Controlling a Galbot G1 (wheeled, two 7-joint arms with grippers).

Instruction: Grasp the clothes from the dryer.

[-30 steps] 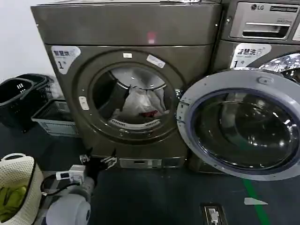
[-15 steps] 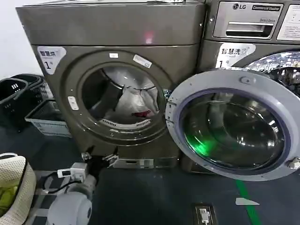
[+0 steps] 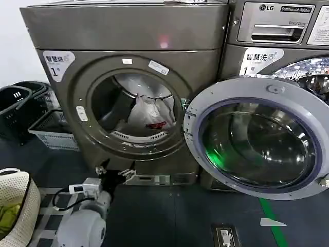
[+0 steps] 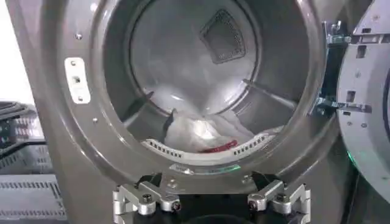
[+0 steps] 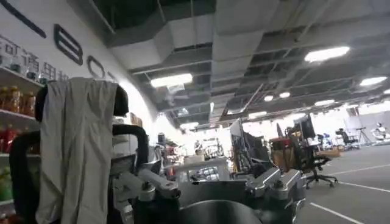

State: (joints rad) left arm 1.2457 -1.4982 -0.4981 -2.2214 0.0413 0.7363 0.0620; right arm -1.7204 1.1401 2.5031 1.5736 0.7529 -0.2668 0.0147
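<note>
Head view: the dryer [image 3: 128, 31] stands straight ahead with its round door [image 3: 257, 136] swung fully out to the right, so the porthole is clear. The clothes [image 3: 150, 114] lie inside the drum, a pale heap at the bottom, slightly right of the opening's centre, with a red piece on the near side. The left hand [image 3: 114, 172] hovers low in front of the machine, below the porthole's lower rim and a little left of the heap. From it the clothes lie up, farther in and slightly right. The heap has no clear long axis; it rises to a soft peak. To the left on the floor sit dark baskets [image 3: 15, 105] and a pale crate [image 3: 49, 131]; I cannot tell what they hold. A white woven basket [image 3: 20, 195] at the near left holds something yellow-green.

Left wrist view: the left hand [image 4: 210, 201] faces the porthole with its fingers spread wide and nothing between them. The clothes [image 4: 204, 134] rest in the drum just beyond the perforated lip, well apart from the fingertips.

Right wrist view: the right hand [image 5: 210, 189] points away into the room, jaws wide apart and empty. The left arm looks the nearer one for the reach.
</note>
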